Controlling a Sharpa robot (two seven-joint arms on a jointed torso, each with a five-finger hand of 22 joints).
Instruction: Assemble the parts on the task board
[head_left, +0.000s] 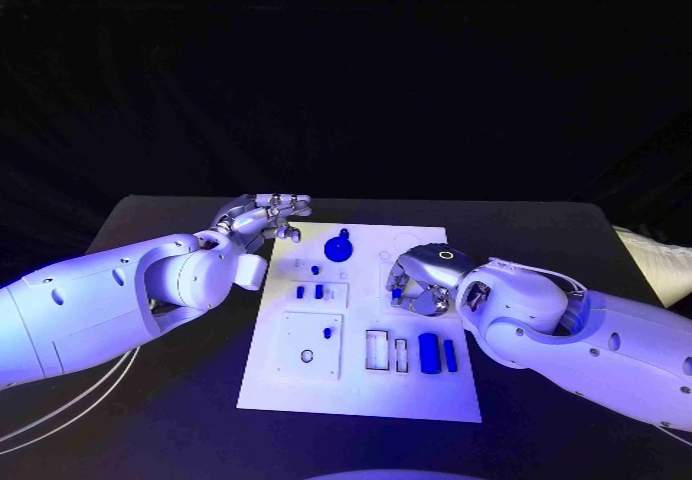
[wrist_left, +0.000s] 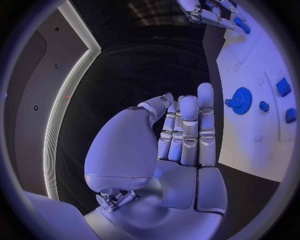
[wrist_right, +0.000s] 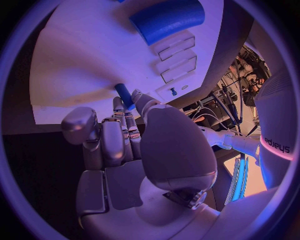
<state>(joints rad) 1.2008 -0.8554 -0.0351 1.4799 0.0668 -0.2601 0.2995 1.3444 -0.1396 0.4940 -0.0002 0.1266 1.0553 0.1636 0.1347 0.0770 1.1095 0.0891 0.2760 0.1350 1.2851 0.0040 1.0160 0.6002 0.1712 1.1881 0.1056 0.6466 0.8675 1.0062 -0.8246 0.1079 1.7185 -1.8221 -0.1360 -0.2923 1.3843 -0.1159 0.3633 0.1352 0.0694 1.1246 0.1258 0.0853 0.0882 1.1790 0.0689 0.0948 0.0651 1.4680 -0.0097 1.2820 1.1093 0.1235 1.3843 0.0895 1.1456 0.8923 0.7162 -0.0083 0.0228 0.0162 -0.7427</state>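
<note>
The white task board (head_left: 361, 390) lies in the middle of the black table. My right hand (head_left: 420, 279) hovers over its right middle and pinches a small blue peg (wrist_right: 124, 95) between thumb and fingers; the peg (head_left: 400, 293) points down at the board. My left hand (head_left: 265, 216) hangs at the board's far left corner, fingers straight and holding nothing (wrist_left: 187, 132). A blue gear (head_left: 339, 247) (wrist_left: 240, 100) sits on the board beside it. In the left wrist view my right hand (wrist_left: 212, 12) shows with the blue peg (wrist_left: 242, 26).
A long blue block (head_left: 428, 351) (wrist_right: 167, 20) and a thinner blue piece (head_left: 450, 355) stand near the board's right edge, beside open slots (head_left: 378, 351). Two small blue pieces (head_left: 309, 292) sit in a raised plate at the left. Black table (head_left: 159, 400) surrounds the board.
</note>
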